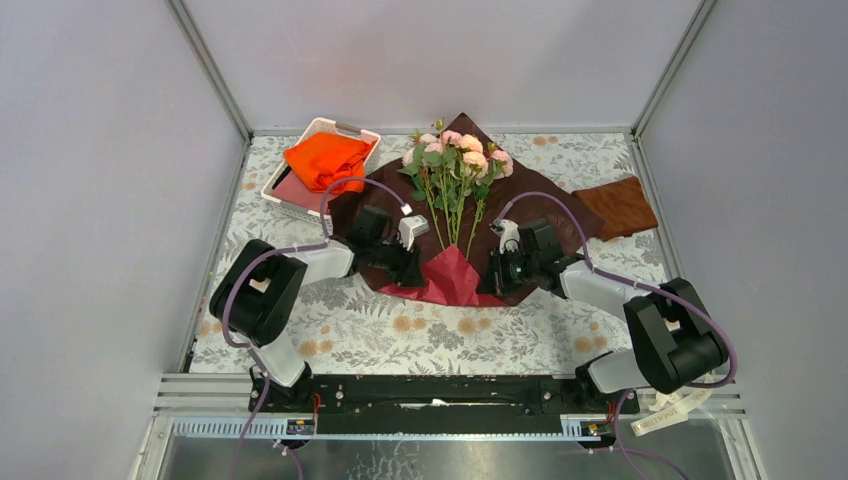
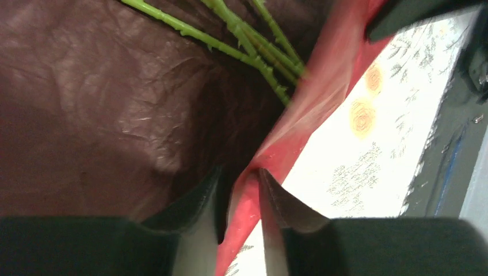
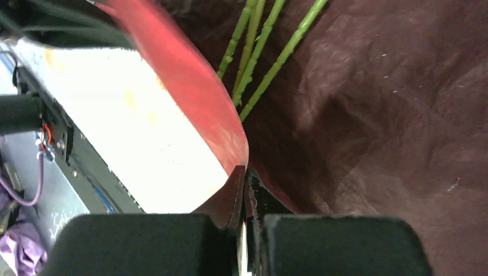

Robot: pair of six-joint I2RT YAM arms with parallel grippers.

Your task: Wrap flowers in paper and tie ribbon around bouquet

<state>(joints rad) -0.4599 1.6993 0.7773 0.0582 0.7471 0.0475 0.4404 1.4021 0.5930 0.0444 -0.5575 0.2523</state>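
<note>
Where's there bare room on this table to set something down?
Free: the tablecloth strip between the paper's near fold and the arm bases; also the far right corner behind the brown cloth. Crowded: the middle, under paper and flowers, and the far left, with the tray.

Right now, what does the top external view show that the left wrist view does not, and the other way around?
Only the top external view shows the pink rose heads, the orange cloth in its white tray, and the brown cloth. Only the left wrist view shows the left hand up close, its fingers slightly apart with the folded red edge of the paper between them. Both show the dark paper, the green stems lying on it, and the flowered tablecloth.
</note>
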